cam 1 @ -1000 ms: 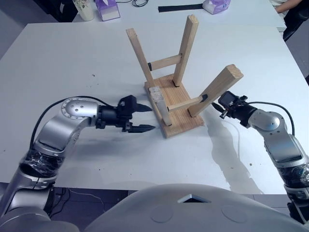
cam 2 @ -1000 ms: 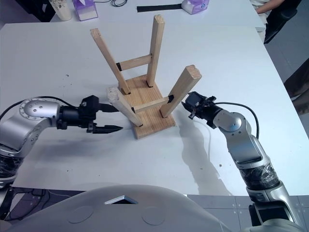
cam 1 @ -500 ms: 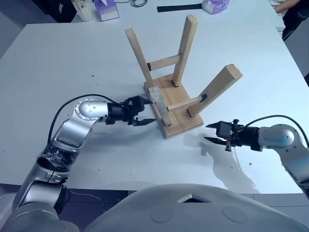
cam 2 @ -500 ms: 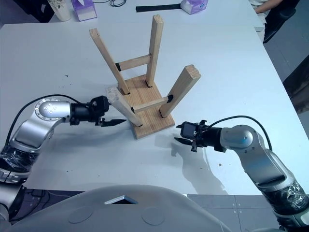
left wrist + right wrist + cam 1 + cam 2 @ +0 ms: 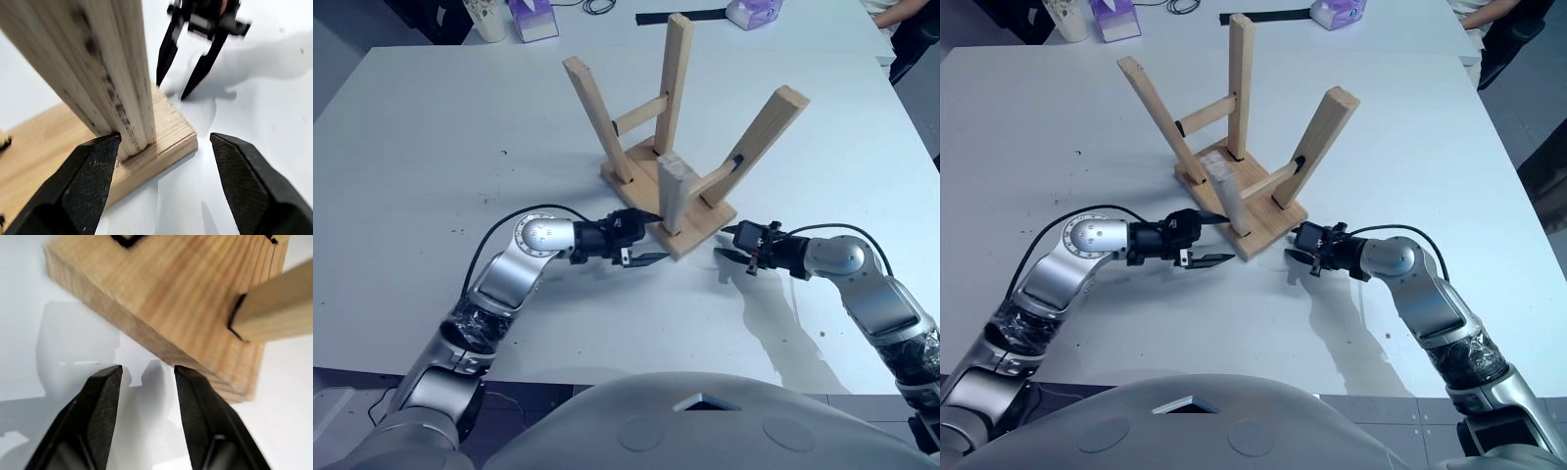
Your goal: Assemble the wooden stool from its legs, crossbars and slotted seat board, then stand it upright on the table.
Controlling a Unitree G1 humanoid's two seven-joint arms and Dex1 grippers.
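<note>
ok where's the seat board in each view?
Left eye: seat board lying flat, mid-picture, between left gripper and right gripper.
Right eye: same spot, mid-picture.
Left wrist: seat board corner between the open fingers, a leg standing in it.
Right wrist: seat board edge just beyond the open fingers.
Landmark: right gripper, also facing that corner in the left wrist view.

One pale rectangular wooden seat board (image 5: 644, 196), four square pale wooden legs (image 5: 596, 117), two thin wooden crossbars (image 5: 641, 113) visible. Two black two-fingered grippers: left gripper (image 5: 661, 238), right gripper (image 5: 720, 245). Far edge: two purple tissue boxes (image 5: 530, 18), one white cup (image 5: 487, 18), one flat black strip (image 5: 651, 17).
</note>
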